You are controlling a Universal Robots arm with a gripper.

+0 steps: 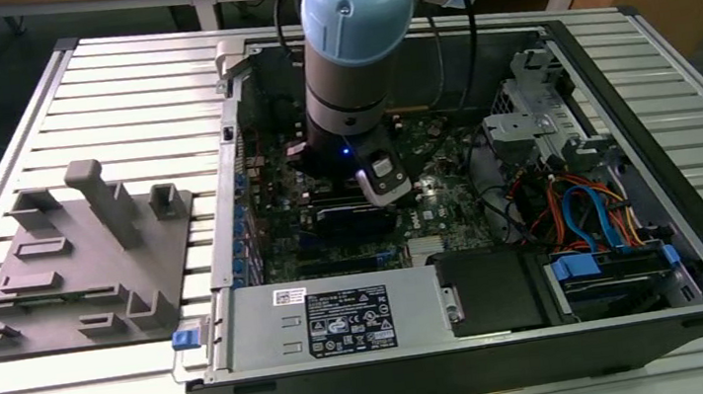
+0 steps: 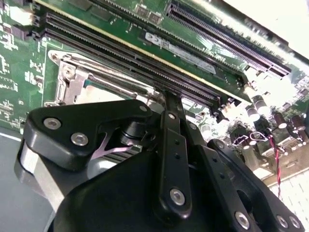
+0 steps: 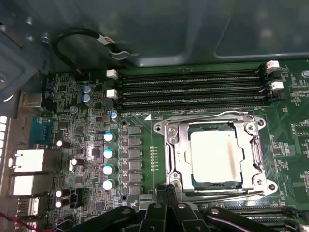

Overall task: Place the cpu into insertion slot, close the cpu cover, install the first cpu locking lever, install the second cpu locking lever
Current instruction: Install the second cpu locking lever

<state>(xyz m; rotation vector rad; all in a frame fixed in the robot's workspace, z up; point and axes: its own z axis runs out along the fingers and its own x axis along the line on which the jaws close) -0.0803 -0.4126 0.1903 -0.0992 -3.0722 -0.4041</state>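
Note:
In the first wrist view the cpu [image 3: 216,157] lies flat with its silver-grey top up in the insertion slot [image 3: 212,185], whose dark rim shows around it. The cpu cover [image 3: 176,145], a silvery frame with a square window, lies down over the chip's edges. A thin locking lever [image 3: 207,116] runs along the side of the cover by the memory slots. My gripper [image 3: 168,189] is shut, its tips together at the opposite edge of the socket near a corner of the cover. The second wrist view shows the gripper [image 2: 170,99] beside the socket frame [image 2: 72,82]. From the exterior view the gripper [image 1: 377,186] is low over the green board.
Long black memory slots [image 3: 193,89] run beside the socket, with capacitors [image 3: 108,154] on another side. The open case walls [image 1: 661,122], the drive cage cables [image 1: 591,209] and the power supply [image 1: 338,318] hem the arm in. A grey fixture plate [image 1: 80,258] lies at the exterior view's left.

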